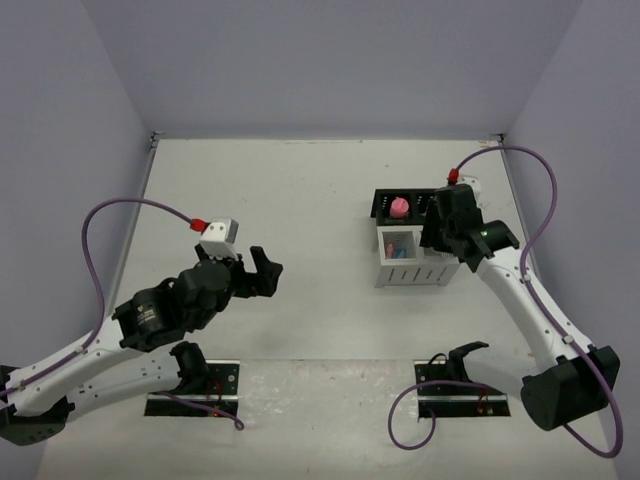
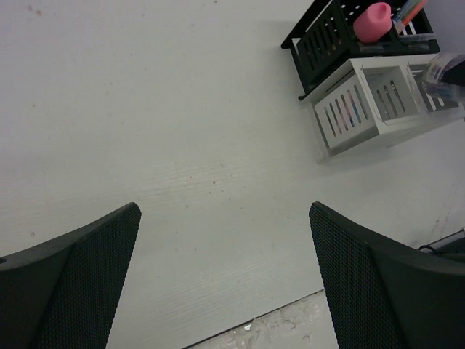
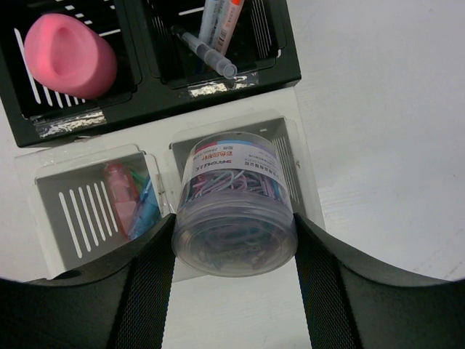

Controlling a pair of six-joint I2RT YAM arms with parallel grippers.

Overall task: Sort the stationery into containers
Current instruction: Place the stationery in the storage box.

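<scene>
Over the white slotted organiser box (image 3: pixel 80 211), right compartment: last visible item in hand, sort looks nearly done.
Your right gripper (image 3: pixel 234 251) is part-open, clamped on the clear round tub of coloured paper clips (image 3: pixel 234 182); not yet released. That box's left compartment has pink and blue capsule pieces (image 3: pixel 131 196). The black perforated box (image 3: pixel 182 94) just behind it holds a pink rounded lump (image 3: pixel 69 54) and pens (image 3: pixel 218 29). Your left gripper (image 2: pixel 224 218), well left of the white box, gapes wide, empty.

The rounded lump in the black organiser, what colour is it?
The lump is plain pink, clearest in the right wrist view.
</scene>
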